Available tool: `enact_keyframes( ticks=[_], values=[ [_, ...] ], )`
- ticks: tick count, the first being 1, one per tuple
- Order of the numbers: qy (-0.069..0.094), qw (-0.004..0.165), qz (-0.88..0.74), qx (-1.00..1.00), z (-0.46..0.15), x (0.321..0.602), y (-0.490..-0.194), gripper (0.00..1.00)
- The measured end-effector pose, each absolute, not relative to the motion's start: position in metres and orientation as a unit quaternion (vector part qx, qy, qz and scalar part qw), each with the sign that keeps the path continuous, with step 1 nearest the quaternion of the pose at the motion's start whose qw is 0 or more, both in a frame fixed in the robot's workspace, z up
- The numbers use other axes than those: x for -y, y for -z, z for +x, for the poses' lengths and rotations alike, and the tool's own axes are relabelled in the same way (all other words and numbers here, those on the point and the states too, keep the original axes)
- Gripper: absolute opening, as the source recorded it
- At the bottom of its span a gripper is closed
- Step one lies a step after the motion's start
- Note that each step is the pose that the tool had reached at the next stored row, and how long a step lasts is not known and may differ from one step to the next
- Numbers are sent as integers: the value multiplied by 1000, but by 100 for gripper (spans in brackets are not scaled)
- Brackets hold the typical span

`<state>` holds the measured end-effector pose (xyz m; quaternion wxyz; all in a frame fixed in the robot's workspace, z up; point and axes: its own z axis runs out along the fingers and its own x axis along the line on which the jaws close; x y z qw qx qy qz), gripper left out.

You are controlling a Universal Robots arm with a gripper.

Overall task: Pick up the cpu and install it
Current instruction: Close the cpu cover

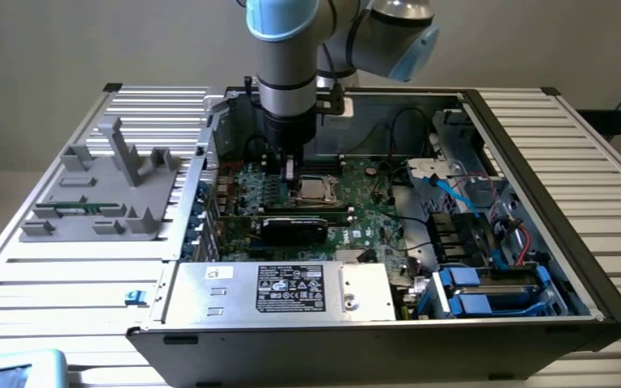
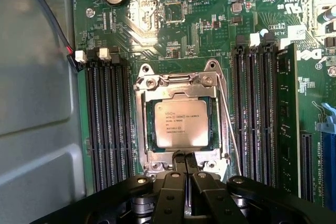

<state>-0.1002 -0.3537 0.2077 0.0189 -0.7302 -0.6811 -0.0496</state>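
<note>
We are seeing the cpu [image 2: 181, 123] lying flat in its socket [image 2: 149, 84]. Our gripper [image 2: 184, 157], fingers together and empty, is poised at its edge, ten o'clock in the exterior view, likely for nudging it square.

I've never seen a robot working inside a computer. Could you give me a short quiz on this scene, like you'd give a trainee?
1. True or false: the cpu lies flat inside the socket's metal frame.
2. Pick one. The hand, hovering at the cpu's edge, is: A) wide open, B) shut, C) clamped on a cable.
3. Short answer: in the exterior view, on which side of the computer case does the grey plastic holder stand?

Key: 1 true. 2 B. 3 the exterior view's left.
</note>
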Motion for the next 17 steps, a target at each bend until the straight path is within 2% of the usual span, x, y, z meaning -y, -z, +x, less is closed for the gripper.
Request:
enact_keyframes(
  ticks=[17],
  values=[
    [57,12,-730,681,-108,354,-204,12]
  ],
)
